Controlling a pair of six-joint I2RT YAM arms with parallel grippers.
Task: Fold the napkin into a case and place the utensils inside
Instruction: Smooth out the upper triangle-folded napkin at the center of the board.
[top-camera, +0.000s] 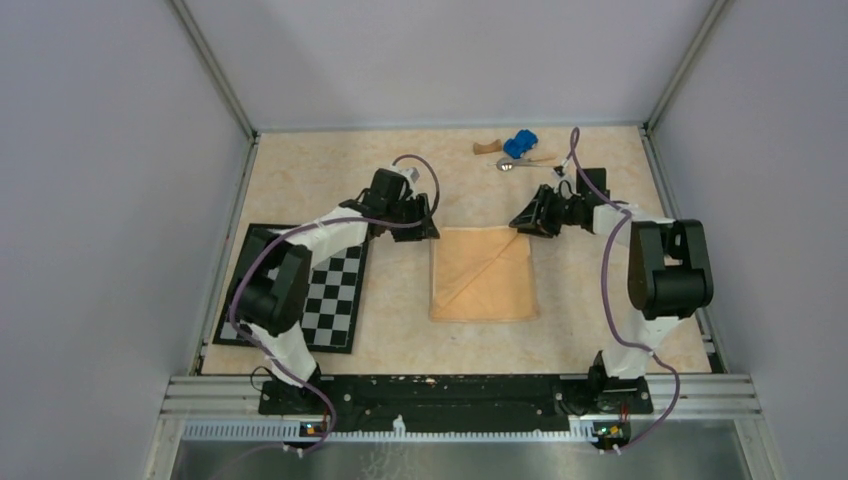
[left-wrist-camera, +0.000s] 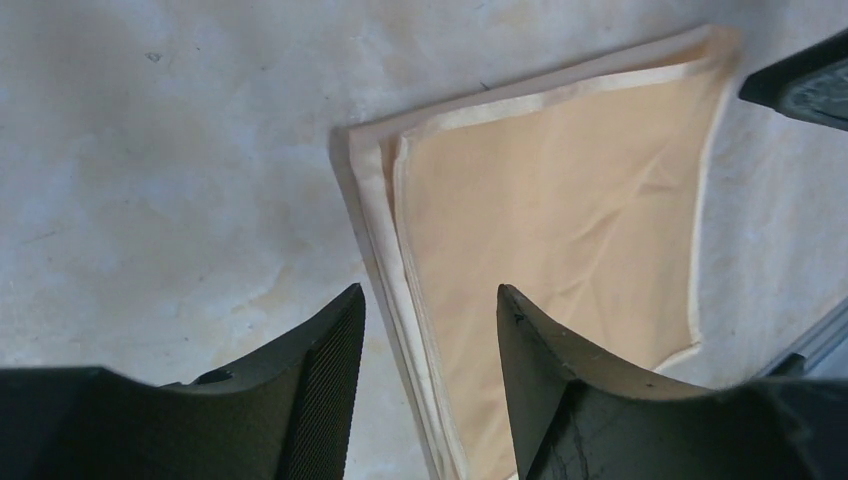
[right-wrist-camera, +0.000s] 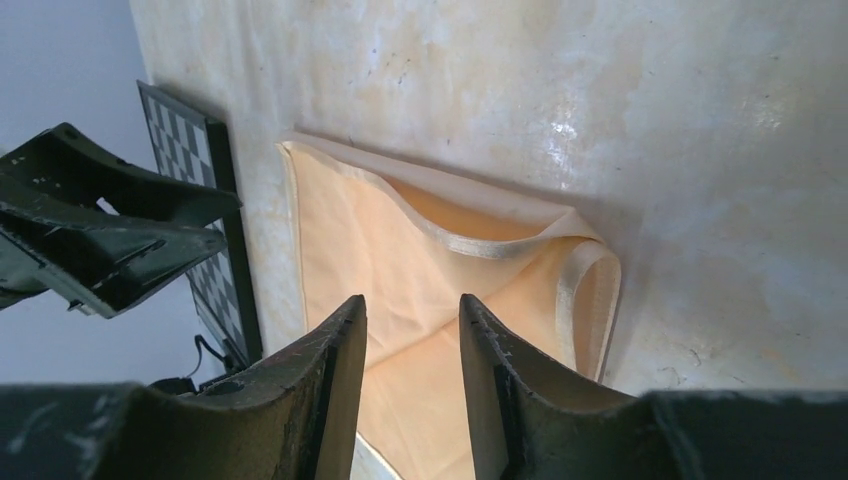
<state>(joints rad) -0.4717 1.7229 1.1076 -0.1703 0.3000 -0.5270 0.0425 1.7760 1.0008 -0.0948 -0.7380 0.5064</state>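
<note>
The peach-orange napkin (top-camera: 483, 273) lies folded into a rough square, two layers thick, in the middle of the table. My left gripper (top-camera: 430, 230) hovers at its far left corner. In the left wrist view that gripper (left-wrist-camera: 430, 292) is open, straddling the napkin's (left-wrist-camera: 560, 200) hemmed left edge with nothing gripped. My right gripper (top-camera: 520, 223) is at the far right corner. There it (right-wrist-camera: 412, 300) is open above the napkin (right-wrist-camera: 380, 240), whose top layer stands curled up at the corner (right-wrist-camera: 590, 285). The silver utensils (top-camera: 522, 163) lie at the back of the table.
A blue toy car (top-camera: 519, 144) and a brown wooden block (top-camera: 487, 148) sit beside the utensils at the back. The checkerboard mat (top-camera: 335, 290) lies to the left, partly under the left arm. Grey walls enclose the table on three sides.
</note>
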